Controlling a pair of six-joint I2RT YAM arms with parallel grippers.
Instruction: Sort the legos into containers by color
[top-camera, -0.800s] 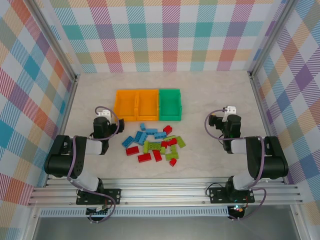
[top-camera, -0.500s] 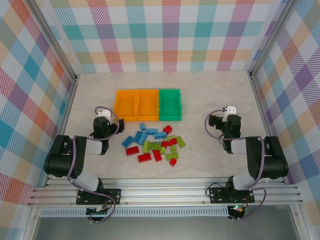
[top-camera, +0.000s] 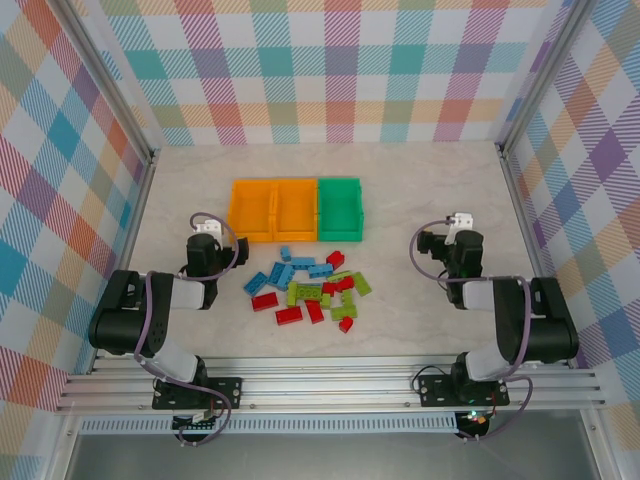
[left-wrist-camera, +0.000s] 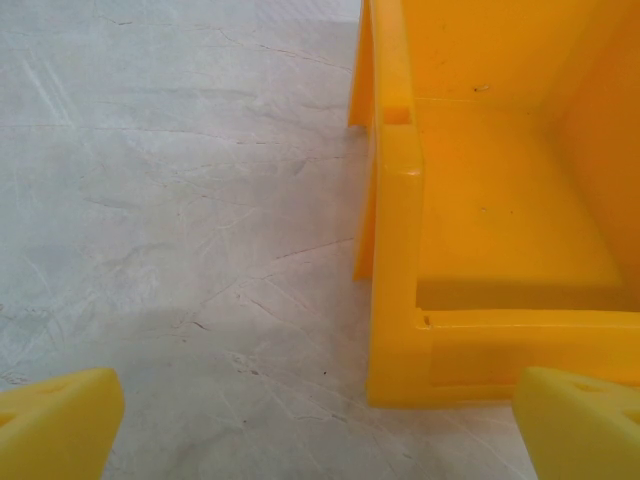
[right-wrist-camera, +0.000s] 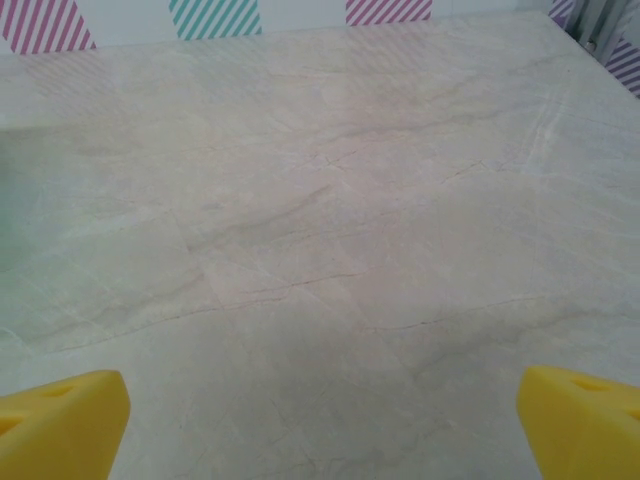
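Several blue, lime green and red legos (top-camera: 312, 285) lie in a loose pile at the table's middle, just in front of the containers. The containers are two orange bins (top-camera: 273, 210) and one green bin (top-camera: 339, 207) joined in a row. My left gripper (top-camera: 205, 243) rests left of the pile, open; its yellow fingertips (left-wrist-camera: 55, 425) stand wide apart, with the near left corner of the left orange bin (left-wrist-camera: 400, 300) ahead. My right gripper (top-camera: 458, 238) is moving, right of the pile, open over bare table, fingertips (right-wrist-camera: 580, 420) wide apart.
Checked walls enclose the table on three sides. Metal rails run along the left edge (top-camera: 135, 215) and right edge (top-camera: 515, 200). Bare marble-patterned tabletop (right-wrist-camera: 320, 250) lies ahead of the right gripper and behind the bins.
The right gripper has shifted very slightly; everything else is unchanged.
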